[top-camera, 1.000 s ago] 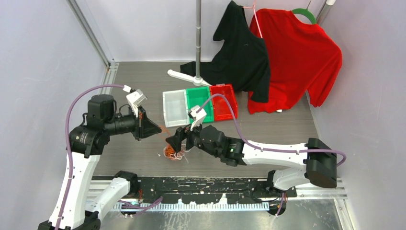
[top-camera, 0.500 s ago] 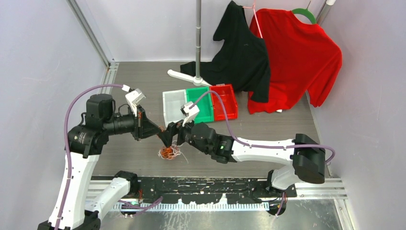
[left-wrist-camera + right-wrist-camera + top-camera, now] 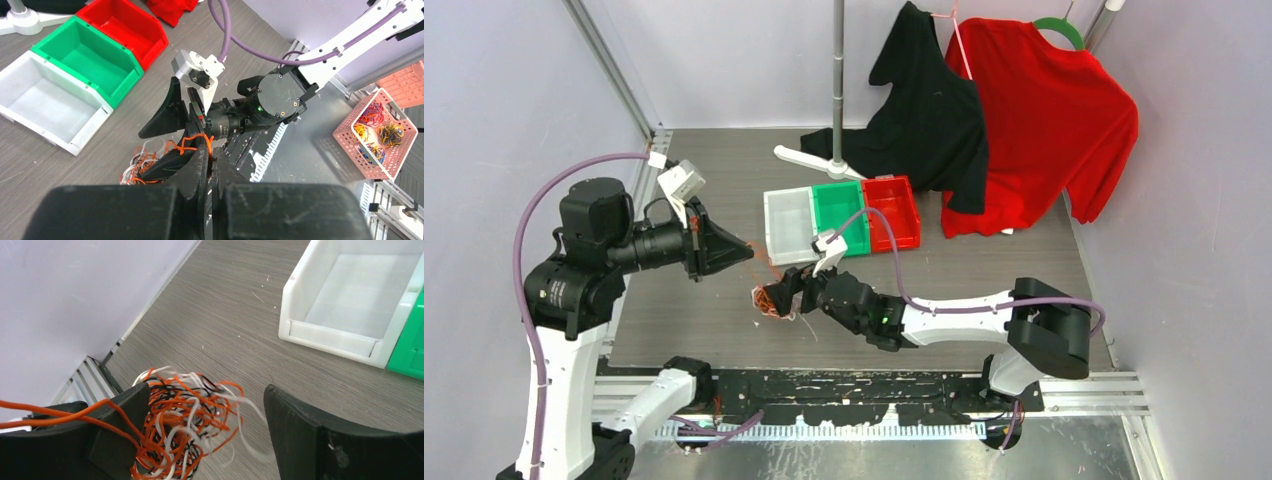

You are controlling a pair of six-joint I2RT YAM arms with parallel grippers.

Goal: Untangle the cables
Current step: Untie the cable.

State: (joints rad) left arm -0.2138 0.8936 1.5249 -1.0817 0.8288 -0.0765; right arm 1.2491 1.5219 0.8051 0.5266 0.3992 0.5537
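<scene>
At centre frame, the cables [image 3: 769, 301] now sit further left on the worktop [image 3: 684, 320]; the left end effector [image 3: 747, 251], clenched on an orange strand [image 3: 197, 141], has drawn back to stretch it, while the right end effector [image 3: 786, 292], released, straddles the tangle

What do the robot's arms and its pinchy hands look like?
The left arm and the right arm have white tube links and chunky black round joints, with a purple hose looping along each. The left gripper and the right gripper each have two black wedge-shaped fingers and a small white camera box on top. A green light glows on the right arm.
</scene>
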